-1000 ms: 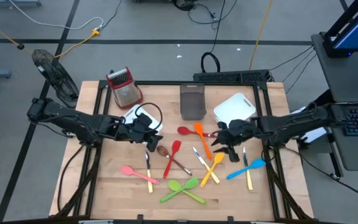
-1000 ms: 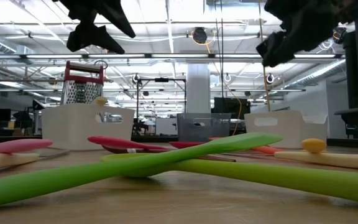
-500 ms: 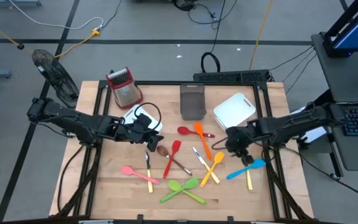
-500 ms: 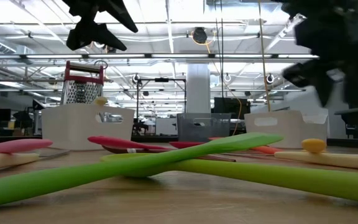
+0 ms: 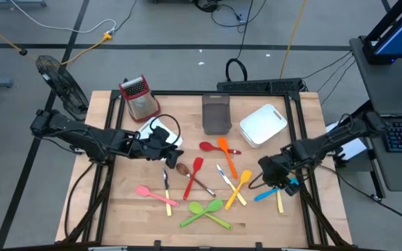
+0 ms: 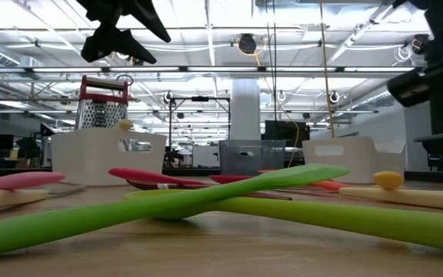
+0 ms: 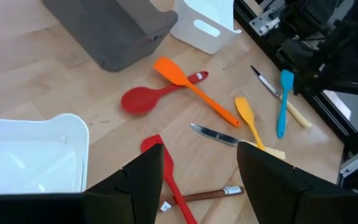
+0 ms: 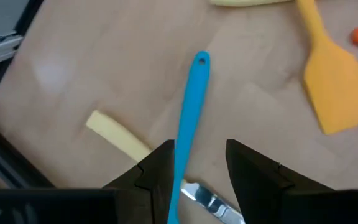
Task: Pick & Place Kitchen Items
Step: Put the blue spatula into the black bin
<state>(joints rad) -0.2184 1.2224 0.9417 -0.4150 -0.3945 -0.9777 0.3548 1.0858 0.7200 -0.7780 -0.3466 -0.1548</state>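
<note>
Blue spoon [image 8: 188, 112] now lies under the lowered right gripper [image 5: 276, 174].

surface: wooden table [image 5: 117, 209] | under right gripper [image 5: 279, 176]: blue spoon [image 5: 282, 187], probably crossing a yellow-handled knife [image 5: 278, 195] | nearby: yellow spatula [image 5: 241, 185]

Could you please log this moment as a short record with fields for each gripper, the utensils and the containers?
left gripper: open, empty, above the table beside the white bin
right gripper: open, empty, over the blue spoon
under right gripper: blue spoon lying across a yellow-handled knife
nearby: yellow spatula
centre of table: red spoon, orange spatula
front edge: two green utensils, crossed
containers: dark grey bin, second white bin
back left corner: box grater
</note>
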